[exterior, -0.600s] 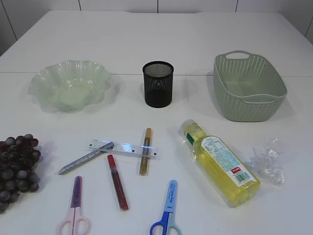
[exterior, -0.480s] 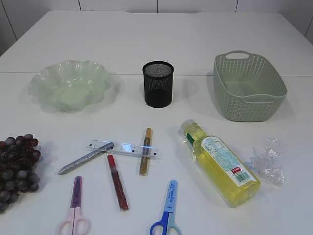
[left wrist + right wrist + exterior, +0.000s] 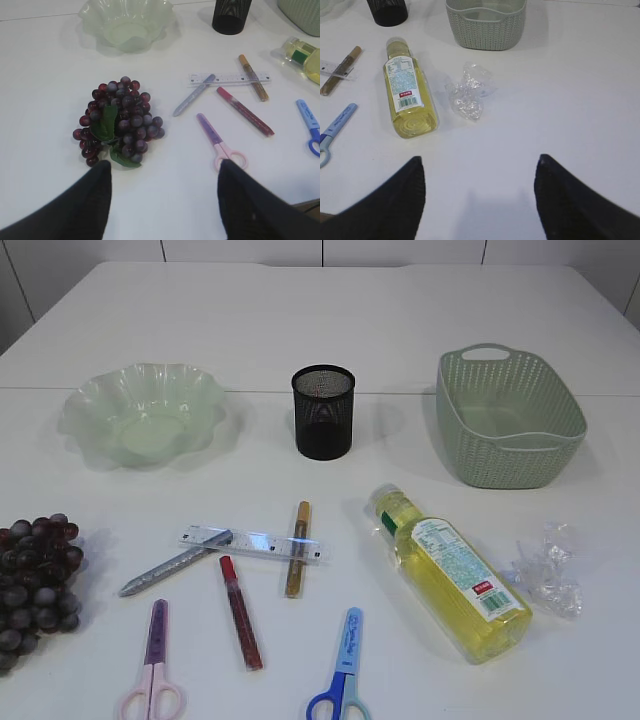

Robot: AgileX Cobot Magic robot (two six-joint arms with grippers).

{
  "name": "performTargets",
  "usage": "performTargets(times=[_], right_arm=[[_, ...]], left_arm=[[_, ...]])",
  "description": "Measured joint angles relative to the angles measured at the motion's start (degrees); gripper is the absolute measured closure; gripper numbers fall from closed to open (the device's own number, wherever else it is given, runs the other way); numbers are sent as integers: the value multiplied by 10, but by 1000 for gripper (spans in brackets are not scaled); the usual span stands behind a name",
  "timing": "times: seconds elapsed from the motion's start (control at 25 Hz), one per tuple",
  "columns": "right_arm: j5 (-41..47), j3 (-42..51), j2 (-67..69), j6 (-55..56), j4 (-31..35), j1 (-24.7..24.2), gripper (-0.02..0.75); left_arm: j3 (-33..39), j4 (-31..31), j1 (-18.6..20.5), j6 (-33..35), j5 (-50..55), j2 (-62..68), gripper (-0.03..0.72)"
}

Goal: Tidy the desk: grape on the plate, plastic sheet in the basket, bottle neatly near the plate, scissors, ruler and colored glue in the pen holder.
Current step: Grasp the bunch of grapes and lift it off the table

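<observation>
A dark grape bunch (image 3: 35,575) lies at the left edge, also in the left wrist view (image 3: 119,120). The pale green plate (image 3: 142,415) is back left, the black mesh pen holder (image 3: 323,411) in the middle, the green basket (image 3: 508,415) back right. A yellow bottle (image 3: 450,570) lies on its side, with a crumpled plastic sheet (image 3: 548,568) to its right. A clear ruler (image 3: 252,543), silver (image 3: 175,562), red (image 3: 240,612) and gold (image 3: 297,548) glue pens, pink scissors (image 3: 153,660) and blue scissors (image 3: 341,665) lie in front. My left gripper (image 3: 162,167) is open just short of the grapes. My right gripper (image 3: 479,165) is open, short of the sheet (image 3: 467,91).
The white table (image 3: 300,320) stretches far behind the containers. Neither arm shows in the exterior view.
</observation>
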Motion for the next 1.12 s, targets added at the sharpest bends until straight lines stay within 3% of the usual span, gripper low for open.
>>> performTargets(times=[0.48,0.92,1.12], right_arm=[[0,0,0,0,0,0,207],[0,0,0,5,0,0,207],[47,-24,24,50,0,0,207]], left_arm=[[-4,2,0,0,0,70,211],[-144,-25,0,-16,26,270,211],[-189,-37,0,-42,61,369,211]])
